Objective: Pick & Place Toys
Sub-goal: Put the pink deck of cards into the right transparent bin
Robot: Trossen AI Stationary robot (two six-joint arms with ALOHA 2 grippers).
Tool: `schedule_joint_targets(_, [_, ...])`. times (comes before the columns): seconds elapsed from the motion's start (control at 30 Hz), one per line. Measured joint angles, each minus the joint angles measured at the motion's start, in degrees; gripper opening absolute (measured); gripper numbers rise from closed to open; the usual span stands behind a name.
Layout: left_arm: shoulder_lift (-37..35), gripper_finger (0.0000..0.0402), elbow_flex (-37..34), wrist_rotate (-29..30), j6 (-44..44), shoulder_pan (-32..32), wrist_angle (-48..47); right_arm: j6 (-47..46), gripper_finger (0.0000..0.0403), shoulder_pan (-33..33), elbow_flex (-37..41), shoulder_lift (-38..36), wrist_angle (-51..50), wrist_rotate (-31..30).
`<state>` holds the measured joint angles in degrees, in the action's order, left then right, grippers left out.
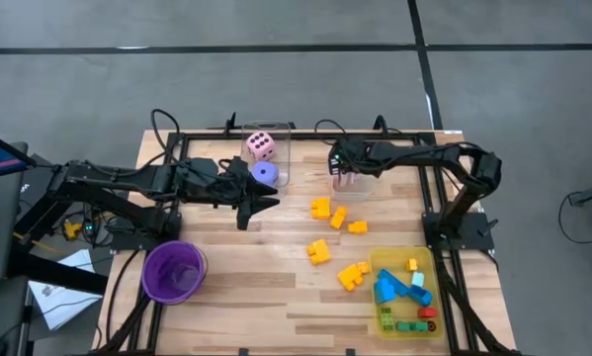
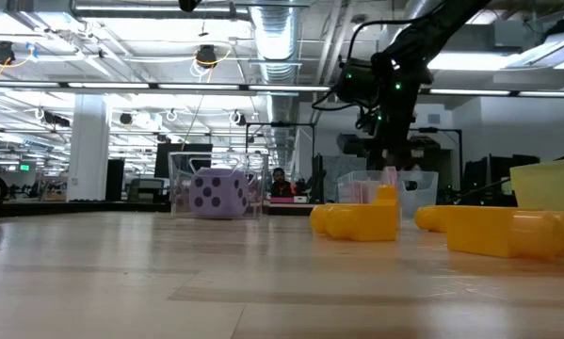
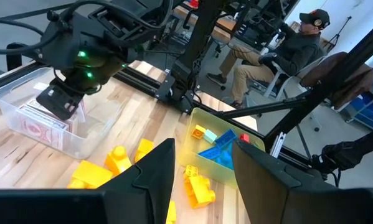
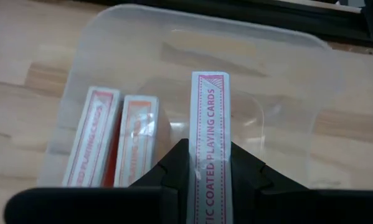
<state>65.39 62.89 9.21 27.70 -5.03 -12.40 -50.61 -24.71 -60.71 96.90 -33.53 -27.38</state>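
A pack of playing cards point(image 4: 210, 124) is sitting between the two fingers of the right hand point(image 4: 210, 163). The hand has not closed on it yet, and it is standing on its edge. Right under this hand a clear box point(image 4: 311, 118) is waiting, and two more card packs point(image 4: 114, 137) are standing in it, just beside the first pack.

The left hand point(image 1: 259, 206) is hanging over the tabletop point(image 1: 256, 287) with its fingers a little apart, and it is holding nothing. Close behind it another clear box point(image 1: 279, 148) is holding a pink dice point(image 1: 261, 146) and a purple dice point(image 1: 265, 173). In front of this hand, toward the right arm, yellow blocks point(image 1: 327, 210) are lying loose on the wood. More yellow blocks point(image 1: 353, 274) are lying farther off, next to a yellow tray point(image 1: 382, 260). Blue blocks point(image 1: 394, 289) and a few small green and red ones are resting in that tray. A purple cup point(image 1: 173, 271) is standing on the other side of the left hand, near the tabletop's edge.

A person point(image 3: 279, 53) is sitting in a chair in the room behind.
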Motion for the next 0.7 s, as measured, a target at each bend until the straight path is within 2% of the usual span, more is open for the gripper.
schedule_joint_targets(0.7, [0.00, 0.0155, 0.00, -0.68, 0.87, -0.53, 0.02, -0.46, 0.0098, 1.07, 0.00, -0.06, 0.08, 0.46])
